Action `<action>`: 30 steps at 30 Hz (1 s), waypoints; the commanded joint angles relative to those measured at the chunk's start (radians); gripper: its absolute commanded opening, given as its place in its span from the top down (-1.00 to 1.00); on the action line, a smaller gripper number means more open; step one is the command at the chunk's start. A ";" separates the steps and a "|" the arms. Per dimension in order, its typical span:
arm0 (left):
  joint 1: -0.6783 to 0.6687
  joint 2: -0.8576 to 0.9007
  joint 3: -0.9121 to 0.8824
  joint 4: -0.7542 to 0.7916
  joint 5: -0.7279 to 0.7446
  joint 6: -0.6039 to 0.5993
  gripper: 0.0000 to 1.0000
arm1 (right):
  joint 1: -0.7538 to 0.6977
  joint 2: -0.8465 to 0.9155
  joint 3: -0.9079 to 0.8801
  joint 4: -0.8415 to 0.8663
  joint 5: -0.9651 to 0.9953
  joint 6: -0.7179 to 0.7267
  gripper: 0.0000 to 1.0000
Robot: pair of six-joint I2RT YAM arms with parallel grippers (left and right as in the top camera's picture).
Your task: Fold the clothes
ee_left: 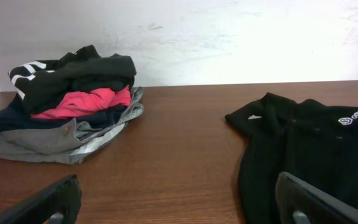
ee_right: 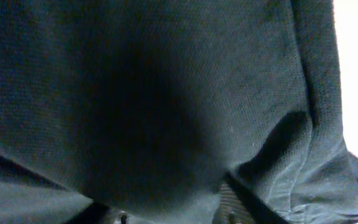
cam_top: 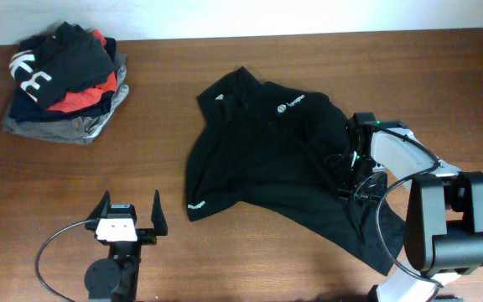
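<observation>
Overhead, your right gripper (cam_top: pixel 349 168) sits on the black top (cam_top: pixel 258 159) at its edge, grip unclear; left gripper (cam_top: pixel 131 203), off the top, gapes empty.

A pile of black, red, navy and grey garments (cam_top: pixel 64 88) sits on the wooden table (cam_top: pixel 225 260)

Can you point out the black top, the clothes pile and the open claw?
Soft black long-sleeved top (cam_top: pixel 258 159): overhead view, middle of its body.
Folded pile of red, navy, grey clothes (cam_top: pixel 79 102): overhead view, red layer.
Left black two-fingered claw (cam_top: pixel 131 204): overhead view, midway between fingertips.
</observation>
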 commanded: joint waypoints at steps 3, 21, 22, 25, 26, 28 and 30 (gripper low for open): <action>0.004 -0.008 -0.004 -0.005 0.011 0.019 -0.98 | -0.006 -0.011 -0.006 0.009 0.027 0.008 0.45; 0.004 -0.008 -0.004 -0.005 0.011 0.019 -0.98 | -0.006 -0.011 0.224 -0.001 0.131 -0.014 0.80; 0.004 -0.008 -0.004 -0.005 0.011 0.019 -0.98 | -0.008 -0.011 0.248 0.000 0.162 -0.014 0.78; 0.004 -0.008 -0.004 -0.005 0.011 0.019 -0.99 | -0.021 -0.011 0.294 0.010 0.232 -0.014 0.79; 0.004 -0.008 -0.004 -0.005 0.011 0.019 -0.98 | -0.030 -0.011 0.307 0.011 0.251 -0.014 0.79; 0.004 -0.008 -0.004 -0.005 0.011 0.019 -0.98 | -0.057 -0.011 0.325 0.023 0.267 -0.014 0.78; 0.004 -0.008 -0.004 -0.005 0.011 0.019 -0.99 | -0.090 -0.011 0.334 0.040 0.267 -0.014 0.78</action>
